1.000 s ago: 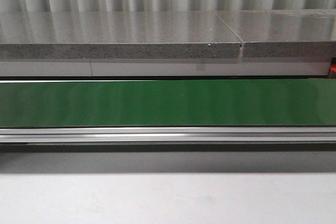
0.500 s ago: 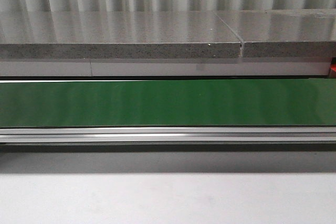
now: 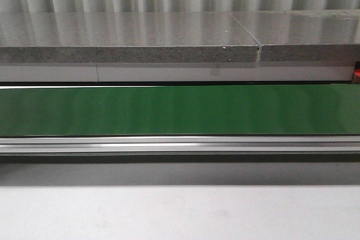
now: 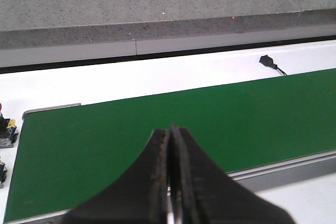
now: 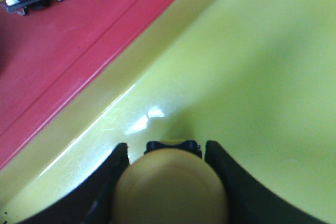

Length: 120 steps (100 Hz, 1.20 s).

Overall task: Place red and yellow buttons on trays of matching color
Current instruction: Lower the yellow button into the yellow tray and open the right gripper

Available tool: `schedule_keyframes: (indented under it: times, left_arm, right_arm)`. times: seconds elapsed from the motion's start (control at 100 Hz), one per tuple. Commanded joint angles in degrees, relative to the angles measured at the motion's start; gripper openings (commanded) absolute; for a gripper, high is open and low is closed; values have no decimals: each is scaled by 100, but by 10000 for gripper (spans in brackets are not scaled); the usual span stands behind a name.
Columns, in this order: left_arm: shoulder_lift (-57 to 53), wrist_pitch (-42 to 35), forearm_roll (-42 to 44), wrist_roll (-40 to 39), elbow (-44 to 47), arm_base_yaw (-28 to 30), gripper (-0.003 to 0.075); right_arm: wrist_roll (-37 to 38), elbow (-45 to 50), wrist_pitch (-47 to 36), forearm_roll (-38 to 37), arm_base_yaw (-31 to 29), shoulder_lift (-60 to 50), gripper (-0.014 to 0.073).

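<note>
Green belt [image 3: 180,111]: smooth, low sheen, faint banded reflections. Rail [image 3: 180,144] along its near edge: brushed metal, streaky highlights. Ledge [image 3: 129,40] behind: speckled stone, polished top, grainy edge. Yellow tray [image 5: 252,61]: glossy plastic, fine scratches near a bright glint. Red tray [image 5: 68,40]: smooth plastic, duller. Yellow button [image 5: 170,187]: satin cap. Left gripper [image 4: 170,145]: matt black fingers, scuffed inner edges

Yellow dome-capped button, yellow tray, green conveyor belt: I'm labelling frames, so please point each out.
Yellow dome-capped button [image 5: 170,187]: right wrist view, cap top.
Yellow tray [image 5: 262,77]: right wrist view, bare floor.
Green conveyor belt [image 3: 180,111]: front view, belt middle.
</note>
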Motion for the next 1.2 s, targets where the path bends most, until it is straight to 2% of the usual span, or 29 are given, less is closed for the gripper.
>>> schedule_keyframes:
  times: [0.0,0.1,0.29,0.39,0.71,0.83,1.0,1.19]
  left_arm:
    - [12,-417,-141,6,-158,-43,-20]
    - [12,-417,-141,6,-158,-43,-20]
    - [12,-417,-141,6,-158,-43,-20]
    - [12,-417,-141,6,-158,-43,-20]
    - [12,-417,-141,6,-158,-43,-20]
    - [12,-417,-141,6,-158,-43,-20]
    - [12,-417,-141,6,-158,-43,-20]
    - [12,-417,-141,6,-158,-43,-20]
  right_arm:
    - [-6,-139,-247,-47,-46,-180,115]
    - [-6,-139,-247,-47,-46,-174,175]
    - [-6,-139,-301,-47,-46,-174,454]
    - [-6,-139,-287,-47,-46,-181,533]
    - [87,-139,-341,24,-23,-1034,537]
    - [87,-139,-259,91,189,-1438,537]
    - [42,-139,-221,99,1080,-1992,537]
    - [-387,-139,-231,99,2538,-2727,518]
